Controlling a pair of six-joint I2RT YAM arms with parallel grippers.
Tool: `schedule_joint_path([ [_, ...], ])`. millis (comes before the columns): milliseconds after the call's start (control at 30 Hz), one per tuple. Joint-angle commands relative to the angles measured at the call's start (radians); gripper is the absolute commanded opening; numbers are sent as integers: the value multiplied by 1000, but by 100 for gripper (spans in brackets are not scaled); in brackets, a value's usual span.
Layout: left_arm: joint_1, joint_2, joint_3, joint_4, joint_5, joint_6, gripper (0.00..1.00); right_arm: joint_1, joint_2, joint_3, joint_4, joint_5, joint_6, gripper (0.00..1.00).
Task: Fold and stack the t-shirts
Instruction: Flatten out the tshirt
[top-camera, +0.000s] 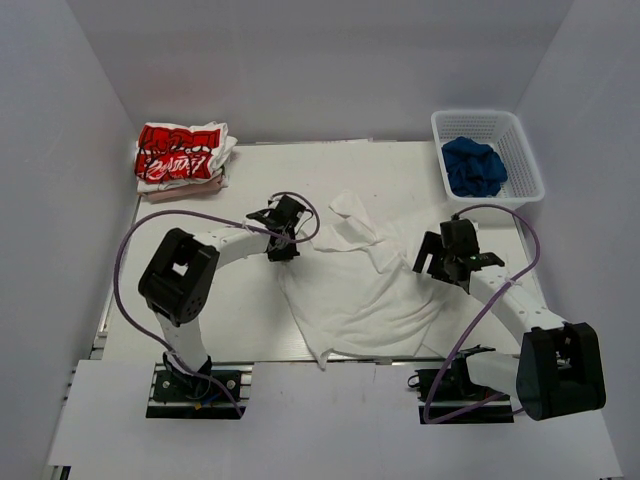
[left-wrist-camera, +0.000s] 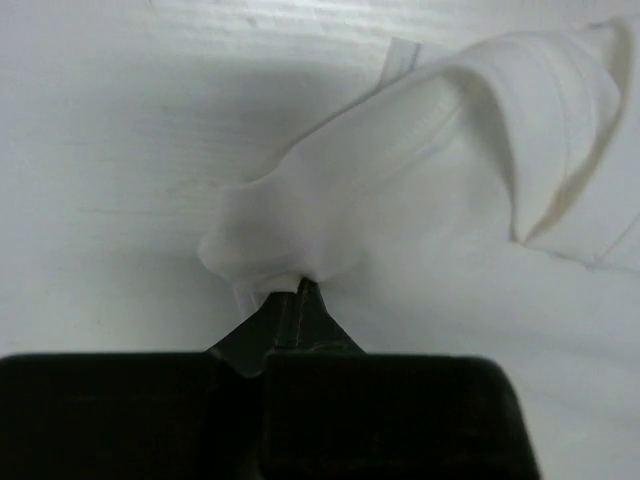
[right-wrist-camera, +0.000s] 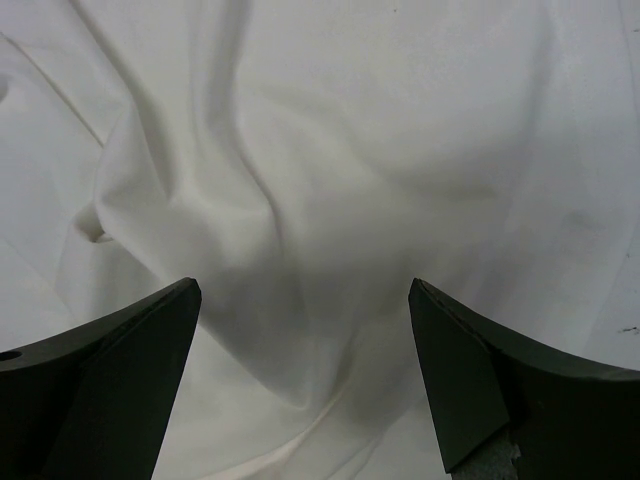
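**Left gripper (top-camera: 283, 245) pinching the white shirt (top-camera: 360, 295), right gripper (top-camera: 447, 262) spread over it**

Your left gripper (left-wrist-camera: 300, 290) has its jaws pressed together on a small bunched fold of the white shirt (left-wrist-camera: 420, 190). The wrist view shows soft matte cloth puckered at the tips, with a stitched hem curling into a loop further off. Your right gripper (right-wrist-camera: 305, 290) is wide apart, its dark wedge-shaped fingers (right-wrist-camera: 130, 350) framing smooth, gently creased cloth (right-wrist-camera: 320, 150). You cannot tell from that view whether they touch it.

From above, the white shirt lies rumpled mid-table between the two arms. Its broad body reaches the near edge of the table (top-camera: 200, 300). A narrower crumpled part tapers toward the far side, so its long axis runs roughly near to far, leaning left at the far end.

The printed shirt (top-camera: 180, 152), red and black on white, sits folded as a compact block at the far left corner, well apart from the white one. At the far right, a white lattice basket (top-camera: 525, 150) holds a bunched blue cloth (top-camera: 473, 165).
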Motion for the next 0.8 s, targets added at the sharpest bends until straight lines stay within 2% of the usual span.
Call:
schedule_joint_path([
  [0, 30, 101, 27, -68, -159, -35, 0, -6, -9, 0, 45, -33, -35, 90],
  [100, 68, 208, 151, -118, -295, -46, 0, -4, -10, 3, 65, -54, -51, 90],
  [133, 82, 239, 242, -134, -334, -46, 0, -6, -7, 4, 63, -53, -62, 90],
  [300, 194, 416, 565, -192, -288, 54, 0, -6, 24, 41, 42, -39, -71, 90],
  [367, 205, 463, 709, -239, -288, 74, 0, -4, 36, 53, 25, -43, -84, 90],
  [433, 216, 463, 757, -249, -248, 106, 26, -3, 42, 64, 11, -44, -91, 90],
  [467, 216, 419, 757, -249, -232, 106, 47, 0, 41, 67, 3, -56, -96, 90],
  [500, 216, 389, 716, -249, -221, 106, 85, 0, 36, 70, -1, -72, -101, 90],
  [533, 216, 346, 672, -238, -221, 106, 100, 5, 28, 72, -21, -147, -116, 90],
  [633, 207, 113, 425, -180, -193, 58, 100, 55, -10, 49, -43, -214, -159, 90],
  [667, 207, 47, 356, -171, -182, 27, 100, 131, -43, 43, -53, -265, -163, 90],
  [700, 207, -92, 213, -171, -182, -10, 100, 161, -50, 37, -72, -274, -174, 90],
  [767, 196, -231, 68, -149, -162, -88, 100, 253, -62, 35, -122, -284, -164, 90],
])
